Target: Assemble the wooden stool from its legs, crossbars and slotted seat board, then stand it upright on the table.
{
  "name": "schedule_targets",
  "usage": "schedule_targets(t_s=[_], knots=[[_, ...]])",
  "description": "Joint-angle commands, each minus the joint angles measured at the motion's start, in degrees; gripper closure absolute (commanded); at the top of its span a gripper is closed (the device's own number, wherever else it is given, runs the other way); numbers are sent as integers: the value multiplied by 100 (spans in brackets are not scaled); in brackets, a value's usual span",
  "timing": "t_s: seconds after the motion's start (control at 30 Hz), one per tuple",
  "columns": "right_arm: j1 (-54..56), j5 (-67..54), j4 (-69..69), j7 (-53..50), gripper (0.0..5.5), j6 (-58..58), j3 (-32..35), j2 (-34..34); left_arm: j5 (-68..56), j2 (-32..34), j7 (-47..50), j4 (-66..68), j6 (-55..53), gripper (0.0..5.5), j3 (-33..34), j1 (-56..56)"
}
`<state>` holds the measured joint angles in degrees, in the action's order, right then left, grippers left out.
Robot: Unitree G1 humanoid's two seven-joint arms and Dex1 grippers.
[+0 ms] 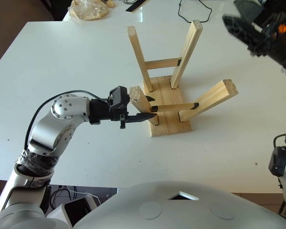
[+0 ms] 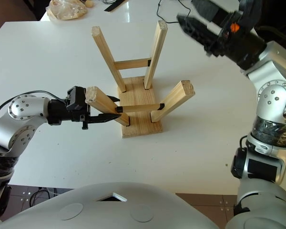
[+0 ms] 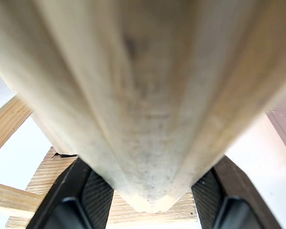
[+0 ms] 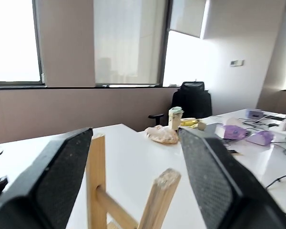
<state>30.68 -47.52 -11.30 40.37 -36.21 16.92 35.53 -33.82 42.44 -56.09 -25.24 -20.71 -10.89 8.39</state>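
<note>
The slotted seat board (image 1: 170, 123) lay flat on the desk (image 1: 62, 67) so the stool could be built upside down. The far-left leg (image 1: 139, 55) and far-right leg (image 1: 187, 52), joined by a crossbar (image 1: 162, 63), stood in their slots, while the near-right leg (image 1: 212, 99) and the second crossbar (image 1: 176, 107) leaned outward, apparently unseated. The left hand (image 1: 150, 112) was clamped on the near-left leg (image 1: 139, 98) well above the board, probably to steer its foot home, and the right hand (image 2: 196, 18) hung open and empty above the far-right leg, likely kept clear.

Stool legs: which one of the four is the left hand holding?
The near leg on the robot's left: the left hand is shut on it, while no hand touches the other three.
</note>
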Motion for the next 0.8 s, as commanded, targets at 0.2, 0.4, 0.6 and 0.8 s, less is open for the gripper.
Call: schedule_targets(t_s=[0.2,0.4,0.6,0.8], knots=[[-7,-1550,-2195,-1709,220,-974,-132,-395,677,162,484,114,-1078,345,-640,38],[-1190,-1306,-3017,-2525,220,-1143,-998,-707,695,188,682,116,-1199,345,-683,11],[-2107,352,-3288,-2650,220,-688,-2131,-624,520,133,778,81,-1445,345,-684,125],[-3247,1763,-2818,-2777,220,-128,-2807,-615,286,149,906,118,-1692,345,-523,47]])
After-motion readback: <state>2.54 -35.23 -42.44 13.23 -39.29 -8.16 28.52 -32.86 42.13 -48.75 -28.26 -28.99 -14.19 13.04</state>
